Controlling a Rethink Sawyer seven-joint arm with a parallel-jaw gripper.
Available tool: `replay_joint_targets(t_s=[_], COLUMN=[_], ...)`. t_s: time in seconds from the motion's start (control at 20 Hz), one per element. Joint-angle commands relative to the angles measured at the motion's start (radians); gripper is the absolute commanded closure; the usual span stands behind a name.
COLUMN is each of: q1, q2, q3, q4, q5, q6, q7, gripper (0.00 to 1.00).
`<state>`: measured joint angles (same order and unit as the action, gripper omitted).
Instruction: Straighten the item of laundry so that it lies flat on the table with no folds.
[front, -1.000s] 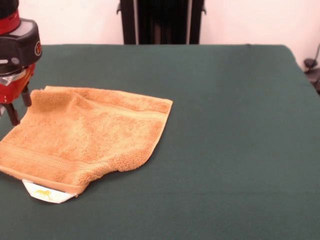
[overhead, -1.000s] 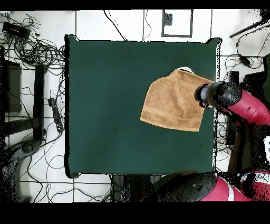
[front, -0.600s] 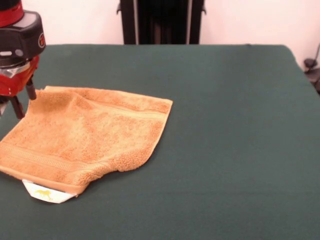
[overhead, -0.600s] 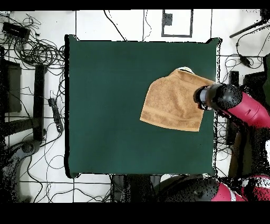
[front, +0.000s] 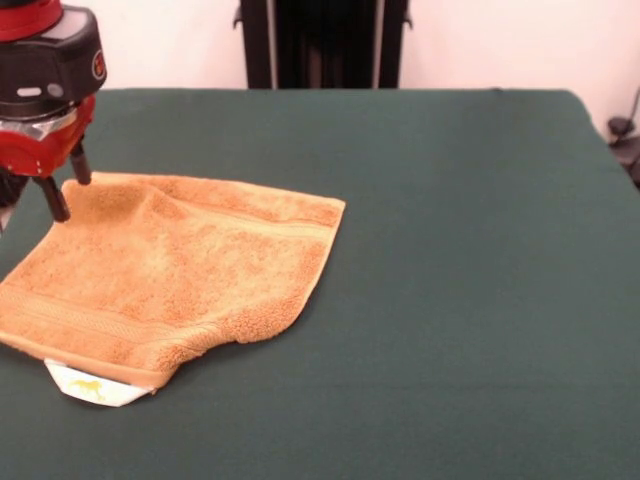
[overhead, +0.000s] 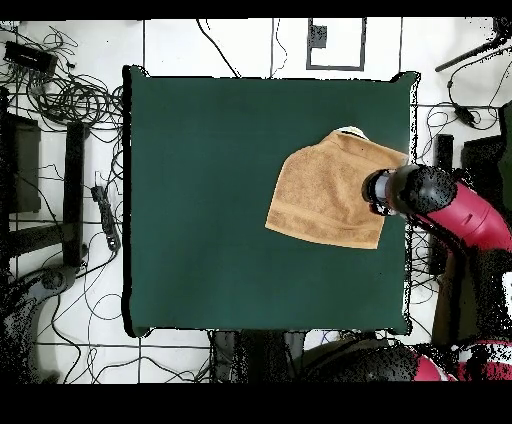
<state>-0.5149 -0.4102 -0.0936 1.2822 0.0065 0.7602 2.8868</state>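
The pincer (front: 65, 185) is seen parted, two dark fingers spread over the far corner of the towel (front: 175, 275), with nothing held between them. From the pincer the towel spreads toward the camera and to the right in the front view, on the green table (front: 460, 250), near its edge, a white tag (front: 92, 387) showing beneath the nearest corner. If the fingers were closed too high, only air might be pinched; if too deep, a doubled layer could be caught and the fold dragged along. The arm (overhead: 450, 205) is reached in from beyond the table's side, wrist pointed straight down.
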Motion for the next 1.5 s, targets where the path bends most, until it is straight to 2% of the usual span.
replay_joint_targets(t_s=[0.05,0.65,1.5], q1=[0.045,0.034,0.046], q2=[0.029,0.031,0.005], q3=[0.133,0.143,0.138], q4=[0.184,0.271,0.288], q5=[0.042,0.039,0.040], q6=[-0.069,-0.195,-0.159], q7=[0.009,0.029,0.032], gripper=[0.00,0.00,0.00])
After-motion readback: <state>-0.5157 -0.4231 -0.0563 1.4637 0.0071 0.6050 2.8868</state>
